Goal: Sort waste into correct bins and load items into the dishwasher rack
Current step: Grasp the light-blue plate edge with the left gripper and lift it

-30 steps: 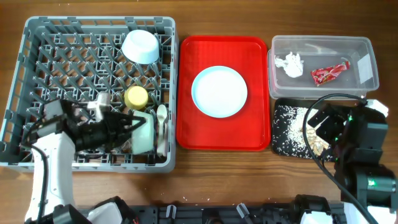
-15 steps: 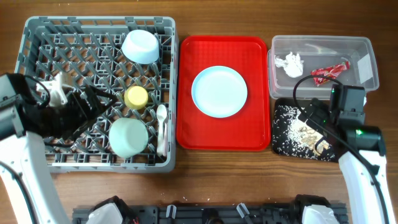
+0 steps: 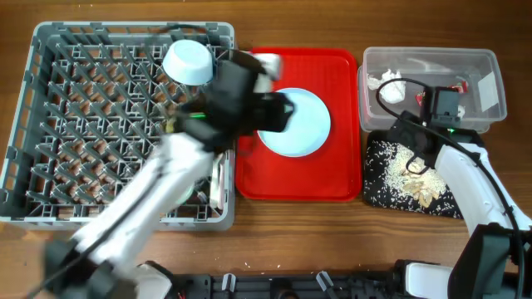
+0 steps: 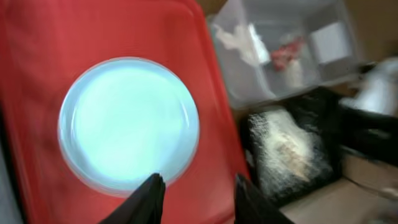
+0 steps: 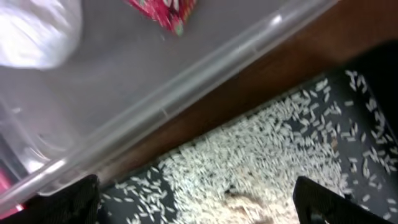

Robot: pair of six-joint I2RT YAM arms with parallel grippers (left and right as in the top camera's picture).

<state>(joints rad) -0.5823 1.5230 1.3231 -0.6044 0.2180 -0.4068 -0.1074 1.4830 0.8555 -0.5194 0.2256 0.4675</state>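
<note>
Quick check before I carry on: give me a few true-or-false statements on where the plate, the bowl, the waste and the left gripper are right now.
1. The light blue plate stands in the rack. False: it lies flat on the red tray.
2. The napkin and the red wrapper are both in the clear tub. True.
3. The left gripper is shut on the plate. False: it is open and empty, above the plate's edge.
4. The crumbs lie in the black tray. True.
5. The light blue bowl sits on the red tray. False: it is in the rack.
</note>
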